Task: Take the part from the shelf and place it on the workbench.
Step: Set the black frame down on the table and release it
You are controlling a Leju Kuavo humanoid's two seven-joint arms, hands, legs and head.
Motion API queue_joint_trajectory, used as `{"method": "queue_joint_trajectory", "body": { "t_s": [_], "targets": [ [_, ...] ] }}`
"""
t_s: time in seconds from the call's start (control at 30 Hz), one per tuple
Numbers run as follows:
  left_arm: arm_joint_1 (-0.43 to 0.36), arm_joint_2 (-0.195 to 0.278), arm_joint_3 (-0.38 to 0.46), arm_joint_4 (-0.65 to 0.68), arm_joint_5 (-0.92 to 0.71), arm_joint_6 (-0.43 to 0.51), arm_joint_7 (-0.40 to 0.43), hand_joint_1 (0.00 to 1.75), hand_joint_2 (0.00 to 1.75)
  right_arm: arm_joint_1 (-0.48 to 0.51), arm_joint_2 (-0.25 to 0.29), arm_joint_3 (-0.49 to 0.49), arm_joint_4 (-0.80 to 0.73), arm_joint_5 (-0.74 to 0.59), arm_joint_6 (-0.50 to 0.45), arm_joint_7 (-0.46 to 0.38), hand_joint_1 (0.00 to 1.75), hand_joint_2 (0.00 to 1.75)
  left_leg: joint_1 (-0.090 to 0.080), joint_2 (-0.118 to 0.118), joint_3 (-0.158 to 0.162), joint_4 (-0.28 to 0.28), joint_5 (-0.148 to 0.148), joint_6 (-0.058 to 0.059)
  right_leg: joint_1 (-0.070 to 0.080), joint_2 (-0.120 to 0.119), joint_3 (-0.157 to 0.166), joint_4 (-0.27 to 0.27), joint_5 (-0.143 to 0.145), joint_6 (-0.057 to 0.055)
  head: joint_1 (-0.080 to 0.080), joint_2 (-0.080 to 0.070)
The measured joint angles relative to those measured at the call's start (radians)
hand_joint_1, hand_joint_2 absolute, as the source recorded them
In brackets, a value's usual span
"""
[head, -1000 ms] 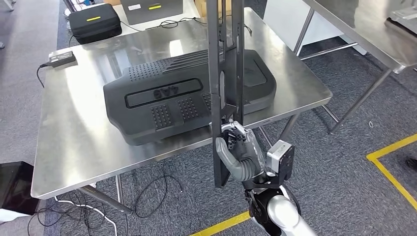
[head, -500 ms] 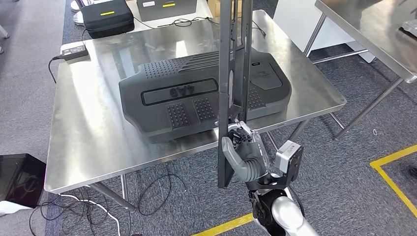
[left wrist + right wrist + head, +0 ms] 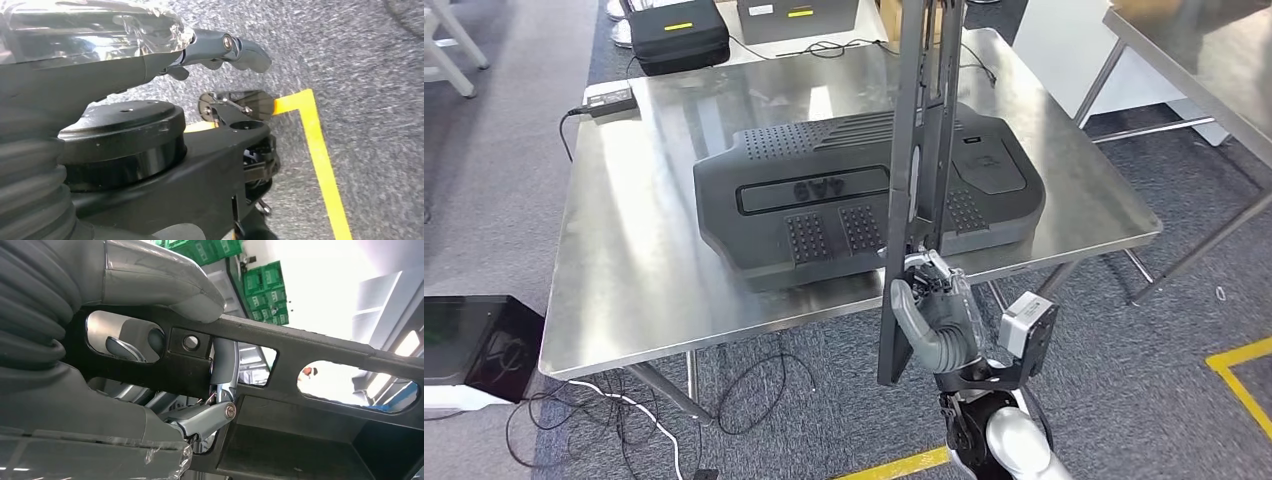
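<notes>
Right hand (image 3: 932, 318) grips a long, dark, slotted part (image 3: 921, 140) near its lower end, thumb (image 3: 911, 318) on one side and the darker fingers (image 3: 936, 276) wrapped round the other. The part stands almost upright in front of the robot, its lower end below the near edge of the steel workbench (image 3: 624, 290) and its upper end running out of the top of the head view, so it is off the tabletop and carried in the air. In the right wrist view the thumb (image 3: 165, 287) presses on the black frame of the part (image 3: 310, 350), beside an oval slot and a small round hole.

Left hand (image 3: 220, 47) hangs over grey carpet (image 3: 360, 60) with a yellow floor line (image 3: 320, 150) below it; its fingers are spread, and nothing shows in it.

Beyond the held part, a large black moulded panel (image 3: 824, 200) lies flat across the middle of the tabletop. A small power brick (image 3: 609, 97) sits at the far left corner. Past the far edge stand a black case (image 3: 674, 35) with a yellow stripe and a grey box (image 3: 796, 17). Cables (image 3: 624, 420) lie on the carpet under the near left corner.
</notes>
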Motion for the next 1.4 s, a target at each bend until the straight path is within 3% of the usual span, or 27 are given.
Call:
{"method": "queue_joint_trajectory", "body": {
  "t_s": [0.07, 0.13, 0.3, 0.5, 0.57, 0.7, 1.4],
  "targets": [
    [-0.001, 0.000, 0.000, 0.000, 0.003, -0.004, 0.001, 0.00, 1.75, 0.000, 0.000, 0.000, 0.001, 0.000, 0.000, -0.003, 1.75, 1.75, -0.001, -0.005, -0.002, 0.007, -0.005, -0.014, 0.004, 0.004, 0.026, -0.062, 0.014, -0.009, 0.002, 0.000],
    [-0.001, 0.000, 0.000, 0.000, 0.007, -0.012, 0.002, 0.00, 1.75, 0.000, -0.001, 0.000, 0.002, 0.000, 0.002, -0.005, 1.75, 1.75, 0.001, -0.007, -0.002, 0.007, -0.006, -0.025, 0.008, 0.006, 0.025, -0.063, 0.012, -0.021, -0.004, 0.000],
    [0.000, 0.001, 0.000, 0.000, 0.010, -0.018, 0.005, 0.00, 1.75, -0.001, -0.001, 0.000, 0.003, -0.001, 0.005, -0.007, 1.75, 1.75, 0.005, -0.006, 0.006, -0.001, -0.006, 0.000, 0.008, 0.005, 0.026, -0.064, 0.013, -0.025, -0.033, 0.000],
    [0.000, 0.001, 0.000, 0.000, 0.011, -0.018, 0.005, 0.00, 1.75, -0.001, -0.001, 0.000, 0.003, -0.001, 0.005, -0.007, 1.75, 1.75, 0.007, -0.006, 0.010, -0.012, -0.001, -0.009, 0.016, 0.005, 0.026, -0.063, 0.009, -0.036, -0.057, 0.000],
    [0.000, 0.001, 0.000, 0.000, 0.011, -0.018, 0.005, 0.00, 1.75, -0.001, -0.001, 0.000, 0.003, -0.001, 0.005, -0.007, 1.75, 1.75, 0.009, -0.006, 0.010, -0.013, 0.000, -0.018, 0.018, 0.005, 0.026, -0.063, 0.009, -0.037, -0.060, 0.000],
    [0.000, 0.001, 0.000, 0.000, 0.011, -0.017, 0.005, 0.00, 1.75, -0.001, -0.001, 0.000, 0.004, -0.001, 0.006, -0.008, 1.75, 1.75, 0.011, -0.006, 0.009, -0.014, -0.001, -0.040, 0.020, 0.005, 0.026, -0.062, 0.008, -0.038, -0.061, 0.000],
    [0.000, 0.001, -0.024, 0.000, 0.009, -0.020, 0.004, 0.00, 1.75, -0.001, -0.001, 0.000, 0.004, 0.000, -0.012, -0.003, 1.75, 1.75, 0.007, -0.006, 0.007, -0.005, -0.005, -0.042, 0.016, 0.004, 0.029, -0.063, 0.008, -0.037, -0.044, 0.000]
  ]
}}
